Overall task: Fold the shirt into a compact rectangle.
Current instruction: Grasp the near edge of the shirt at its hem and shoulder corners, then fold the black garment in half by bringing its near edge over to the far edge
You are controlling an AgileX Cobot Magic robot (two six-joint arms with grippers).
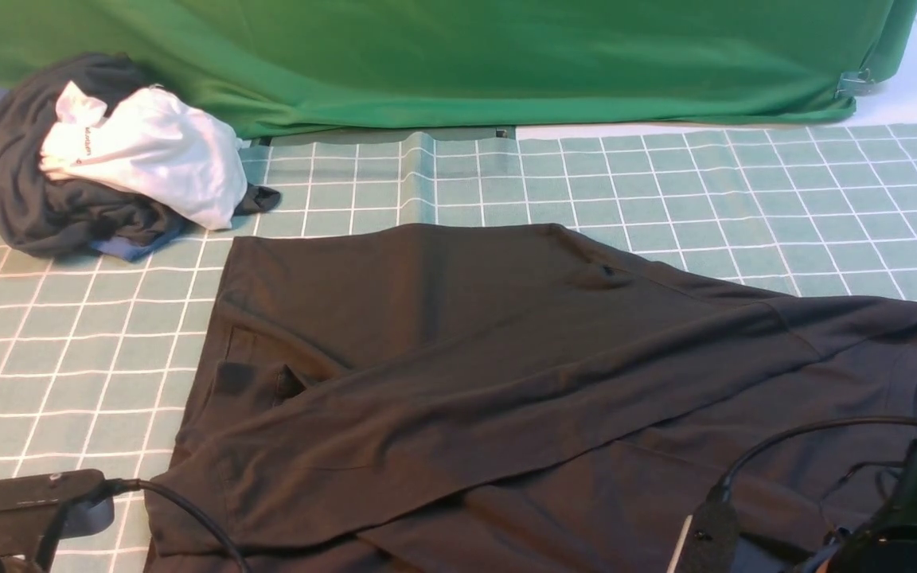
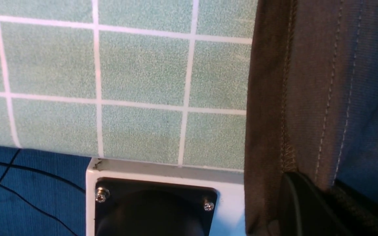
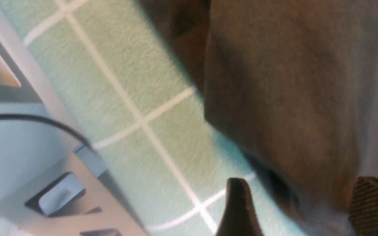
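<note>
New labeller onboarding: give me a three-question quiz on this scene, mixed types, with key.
1. True or false: the large black long-sleeved cotton shirt is already folded into a compact rectangle.
2. Where is the bundle of dark grey, white and blue garments? A) far left on the pale green gridded mat B) far right C) on top of the shirt
3. What colour is the draped cloth backdrop?
Key: 1 false; 2 A; 3 green.
</note>
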